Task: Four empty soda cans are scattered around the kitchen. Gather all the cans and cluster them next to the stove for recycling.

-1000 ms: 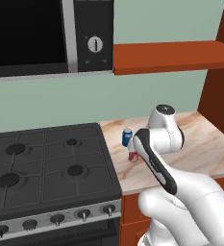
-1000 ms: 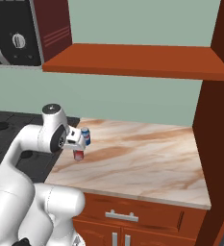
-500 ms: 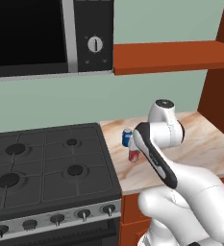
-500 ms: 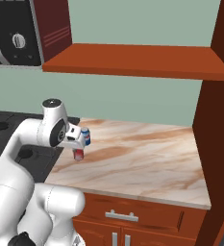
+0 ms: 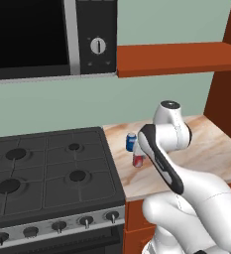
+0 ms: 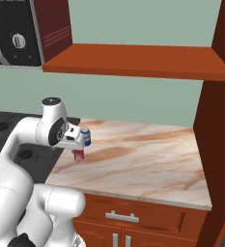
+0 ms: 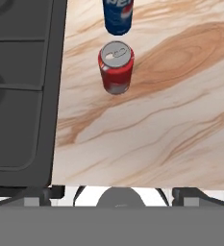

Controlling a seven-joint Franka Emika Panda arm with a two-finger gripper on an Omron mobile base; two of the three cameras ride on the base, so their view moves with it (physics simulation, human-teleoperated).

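The kitchen around me has reddish-brown woodwork and pale green walls, with a black microwave (image 5: pixel 52 37) up on the left and a wooden shelf (image 6: pixel 138 60) running over the work surface. Below the microwave sits the stove (image 5: pixel 42 173), wide and black, four burners under dark grates and a silver strip of knobs along its front. Its right edge meets the beige marbled countertop (image 6: pixel 147 159), and in my hand view that same edge runs down the left side (image 7: pixel 22 86).

My arm reaches out over the counter just right of the stove, and my gripper (image 6: pixel 77 140) hangs above the strip of counter beside the cooktop. My fingers are spread fully apart and hold nothing; in the hand view only their dark tips (image 7: pixel 36 194) peek up at the bottom edge, one on each side, with my own white and grey base between them.

Two soda cans stand upright on the counter, close to the stove's right edge. The red can (image 7: pixel 116 67) (image 5: pixel 138 159) (image 6: pixel 78 154) is the nearer one, silver top facing my camera, well ahead of my fingertips and roughly centred between them, clear of both. The blue can (image 7: pixel 118 17) (image 5: pixel 131 142) (image 6: pixel 86 137) stands just beyond the red one, about a can's width away, with its white-red logo showing.
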